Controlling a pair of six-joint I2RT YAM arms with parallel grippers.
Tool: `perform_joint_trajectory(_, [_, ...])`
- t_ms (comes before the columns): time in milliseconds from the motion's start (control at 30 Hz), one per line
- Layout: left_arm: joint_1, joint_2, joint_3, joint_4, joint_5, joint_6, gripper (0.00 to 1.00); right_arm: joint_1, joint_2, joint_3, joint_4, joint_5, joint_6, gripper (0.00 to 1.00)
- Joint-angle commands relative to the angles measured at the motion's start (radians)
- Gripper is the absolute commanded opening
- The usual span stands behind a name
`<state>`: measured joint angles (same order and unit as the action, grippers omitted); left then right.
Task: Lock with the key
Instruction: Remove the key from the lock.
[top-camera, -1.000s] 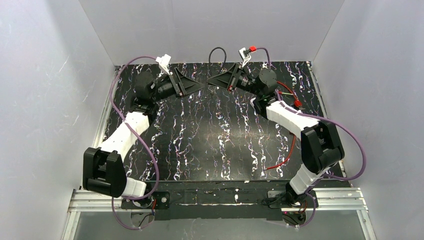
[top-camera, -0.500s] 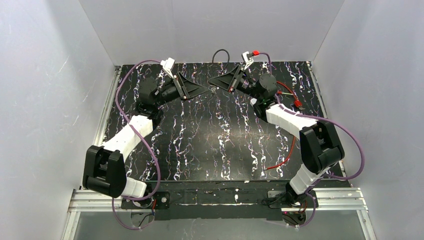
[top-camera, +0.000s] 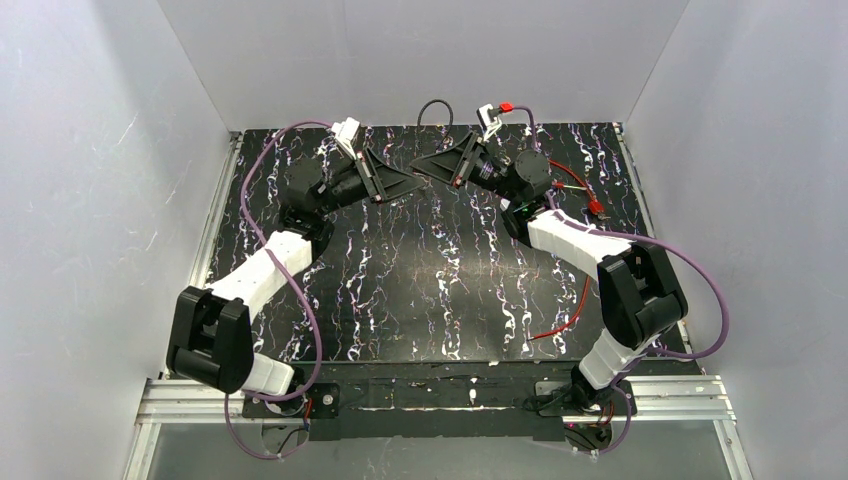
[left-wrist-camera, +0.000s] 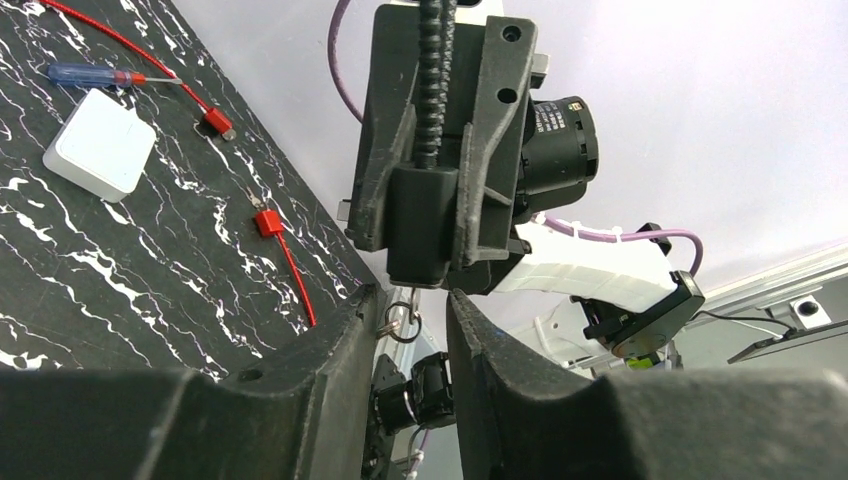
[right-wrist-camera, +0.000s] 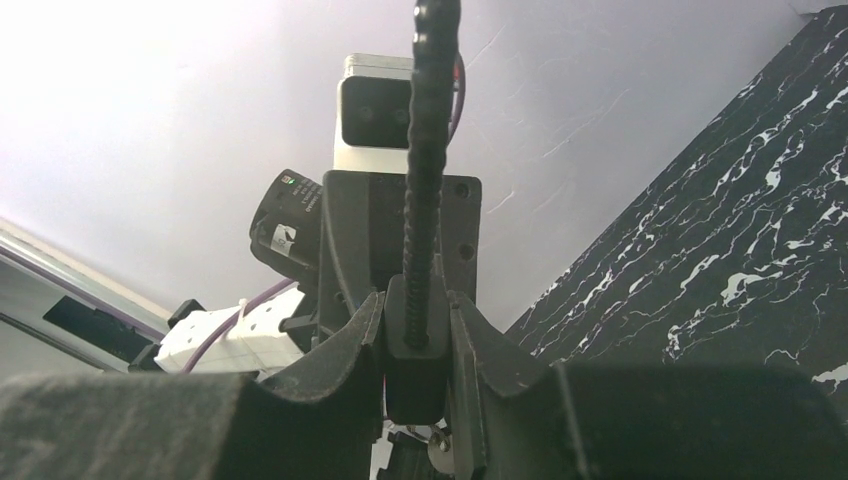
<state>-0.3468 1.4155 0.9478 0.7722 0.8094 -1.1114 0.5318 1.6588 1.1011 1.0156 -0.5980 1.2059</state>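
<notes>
My right gripper (right-wrist-camera: 415, 300) is shut on a black lock body (right-wrist-camera: 418, 330). The lock's braided cable (right-wrist-camera: 425, 150) rises from it and loops at the table's back (top-camera: 435, 104). A small key on a metal ring (left-wrist-camera: 403, 322) hangs from the end of the lock (left-wrist-camera: 425, 230). My left gripper (left-wrist-camera: 412, 300) is open, and the ring sits in the gap between its fingertips, close to the left one. In the top view the two grippers meet tip to tip at the back centre, the left (top-camera: 412, 181) and the right (top-camera: 428, 166).
A white box (left-wrist-camera: 100, 145), a blue-handled screwdriver (left-wrist-camera: 85, 73) and red leads (left-wrist-camera: 285, 255) lie on the black marbled table (top-camera: 430, 280). Another red lead (top-camera: 570, 310) runs by the right arm. White walls enclose the back and both sides.
My left gripper has swung right and forward towards the lock. My right gripper has shifted the lock slightly left, so the tips now meet.
</notes>
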Motion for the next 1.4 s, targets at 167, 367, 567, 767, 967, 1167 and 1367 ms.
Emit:
perform_joint_trajectory(167, [-0.005,0.005,-0.033,0.131,-0.043,-0.109,0.14,0.010,-0.011,0.026,0.155,0.004,0.044,0.01])
perform_joint_trajectory(367, [-0.005,0.016,-0.061,0.236,-0.063,-0.217,0.00,0.011,-0.006,0.003,0.222,0.018,0.093,0.01])
perform_joint_trajectory(567, [-0.006,0.011,-0.075,0.253,-0.076,-0.268,0.00,0.012,-0.002,-0.016,0.233,0.037,0.109,0.01])
perform_joint_trajectory(767, [-0.015,-0.014,-0.020,0.082,-0.041,-0.089,0.00,0.008,-0.013,-0.001,0.025,0.056,0.033,0.01])
perform_joint_trajectory(967, [-0.032,0.000,0.069,-0.374,-0.112,0.176,0.00,-0.002,0.011,0.064,-0.296,0.116,-0.091,0.01])
perform_joint_trajectory(1167, [-0.067,0.012,0.235,-0.826,-0.334,0.437,0.00,-0.040,0.017,0.109,-0.420,0.148,-0.121,0.01])
perform_joint_trajectory(1367, [-0.056,0.037,0.062,-0.341,-0.082,0.119,0.00,-0.060,0.038,0.046,-0.064,0.105,0.014,0.01])
